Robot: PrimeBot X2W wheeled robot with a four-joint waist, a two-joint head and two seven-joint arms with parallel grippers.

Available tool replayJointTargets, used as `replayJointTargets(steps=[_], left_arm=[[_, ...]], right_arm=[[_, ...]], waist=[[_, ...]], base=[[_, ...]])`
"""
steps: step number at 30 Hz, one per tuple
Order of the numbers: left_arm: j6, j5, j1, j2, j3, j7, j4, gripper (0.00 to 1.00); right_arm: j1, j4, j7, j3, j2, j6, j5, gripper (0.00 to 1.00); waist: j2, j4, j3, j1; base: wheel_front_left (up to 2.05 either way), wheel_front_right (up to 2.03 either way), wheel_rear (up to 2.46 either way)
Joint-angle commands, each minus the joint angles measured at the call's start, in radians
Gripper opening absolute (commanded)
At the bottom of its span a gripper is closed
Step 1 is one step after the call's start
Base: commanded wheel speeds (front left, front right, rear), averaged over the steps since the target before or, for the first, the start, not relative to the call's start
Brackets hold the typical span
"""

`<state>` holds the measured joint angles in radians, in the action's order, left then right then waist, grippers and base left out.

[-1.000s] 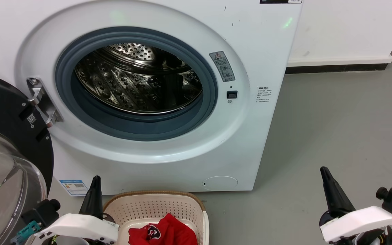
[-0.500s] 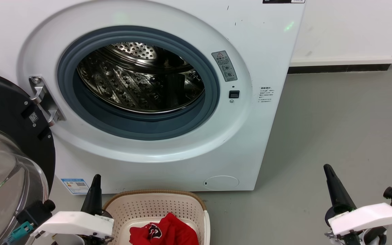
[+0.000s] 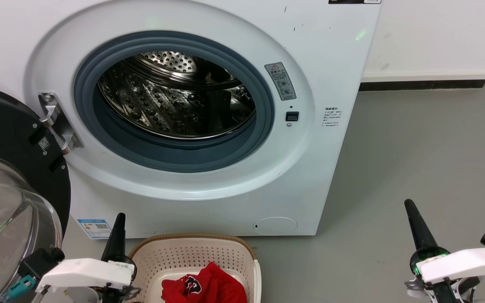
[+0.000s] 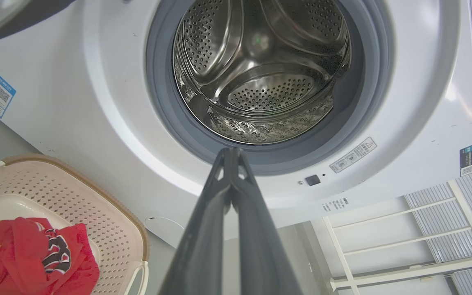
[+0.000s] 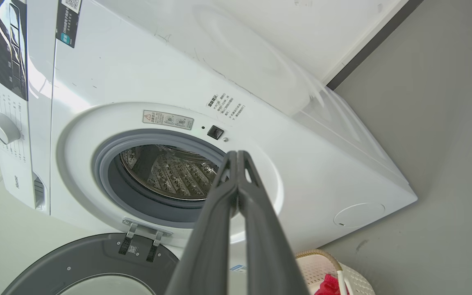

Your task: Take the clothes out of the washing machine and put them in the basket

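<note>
The white washing machine (image 3: 322, 63) stands ahead with its door (image 3: 2, 139) swung open to the left. Its steel drum (image 3: 175, 101) (image 4: 260, 69) (image 5: 170, 172) shows bare metal. Red clothes (image 3: 204, 286) (image 4: 31, 254) (image 5: 330, 287) with a dark emblem lie in the cream basket (image 3: 192, 252) (image 4: 96, 200) (image 5: 322, 256) on the floor below the porthole. My left gripper (image 3: 119, 219) (image 4: 232, 152) is shut, holding nothing, just left of the basket. Off to the right of the machine, over the floor, my right gripper (image 3: 409, 205) (image 5: 237, 155) is shut too, nothing in it.
Grey floor (image 3: 415, 147) spreads to the right of the machine, ending at a white wall with a dark skirting (image 3: 423, 84). The open door's glass bowl (image 3: 2, 219) bulges at the lower left, close to my left arm. A white shelf frame (image 4: 404, 237) shows in the left wrist view.
The head view has shifted a little, so the machine sits slightly further right. Both arms sit slightly higher in the view, the right one drifting right. Clothes and basket have not moved.
</note>
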<state>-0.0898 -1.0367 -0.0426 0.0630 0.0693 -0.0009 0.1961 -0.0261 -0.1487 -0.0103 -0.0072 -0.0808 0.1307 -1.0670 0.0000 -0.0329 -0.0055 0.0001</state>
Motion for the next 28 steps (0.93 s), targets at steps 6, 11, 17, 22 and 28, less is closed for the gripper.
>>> replayJointTargets(steps=[6, 11, 17, 22, 28], left_arm=[[-0.011, -0.078, -0.03, 0.001, 0.01, 0.017, 0.0, 0.0], [-0.015, -0.13, -0.035, -0.001, 0.014, 0.027, 0.005, 0.0], [-0.018, -0.19, -0.039, -0.002, 0.018, 0.04, 0.011, 0.0], [-0.022, -0.238, -0.044, -0.004, 0.022, 0.05, 0.016, 0.0], [-0.026, -0.293, -0.05, -0.005, 0.025, 0.06, 0.022, 0.0]], right_arm=[[-0.031, -0.007, -0.009, -0.009, -0.007, 0.0, -0.081, 0.0], [-0.038, -0.016, -0.015, -0.015, -0.007, 0.0, -0.134, 0.0], [-0.044, -0.027, -0.023, -0.021, -0.006, 0.0, -0.195, 0.0], [-0.05, -0.035, -0.028, -0.027, -0.006, 0.0, -0.243, 0.0], [-0.056, -0.045, -0.036, -0.033, -0.005, 0.0, -0.297, 0.0]], waist=[[0.0, 0.003, 0.001, 0.0], [0.0, 0.006, 0.001, 0.0], [0.0, 0.009, 0.002, 0.0], [0.0, 0.011, 0.003, 0.0], [0.0, 0.014, 0.004, 0.0]], base=[[0.0, 0.0, 0.0], [0.0, 0.0, 0.0], [0.0, 0.0, 0.0], [0.0, 0.0, 0.0], [0.0, 0.0, 0.0]])
